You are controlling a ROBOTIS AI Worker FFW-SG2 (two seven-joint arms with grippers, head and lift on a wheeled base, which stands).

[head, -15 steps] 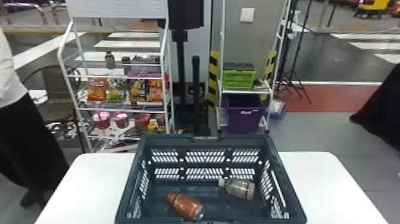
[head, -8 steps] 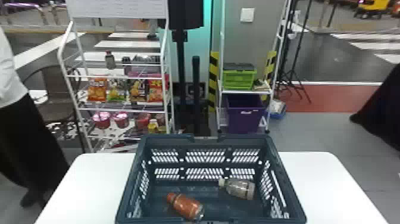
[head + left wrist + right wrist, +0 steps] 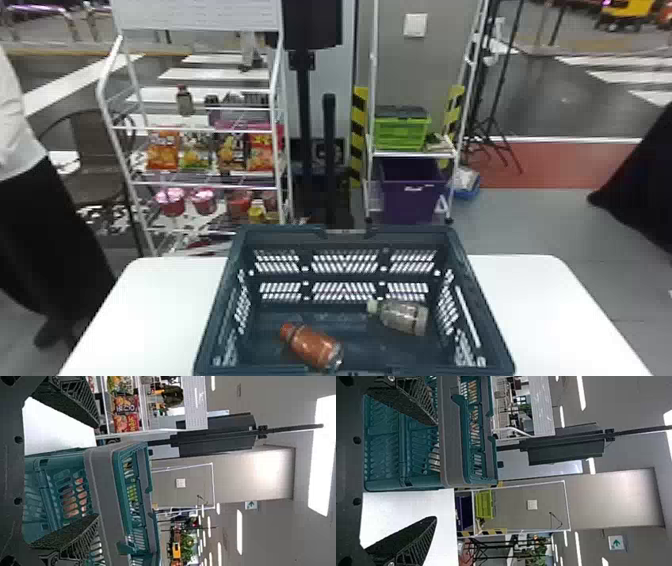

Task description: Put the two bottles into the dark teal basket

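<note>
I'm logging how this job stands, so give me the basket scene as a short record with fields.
basket: dark teal, on the white table
orange bottle: inside, lying on its side, nearer the robot's left
clear bottle: inside, lying on its side, nearer the robot's right
bottles in basket: two
left gripper: fingers apart, empty
right gripper: fingers apart, empty

In the basket (image 3: 280, 234) on the table (image 3: 545, 305), one bottle (image 3: 311, 346) lies left of another bottle (image 3: 403, 317)
</note>
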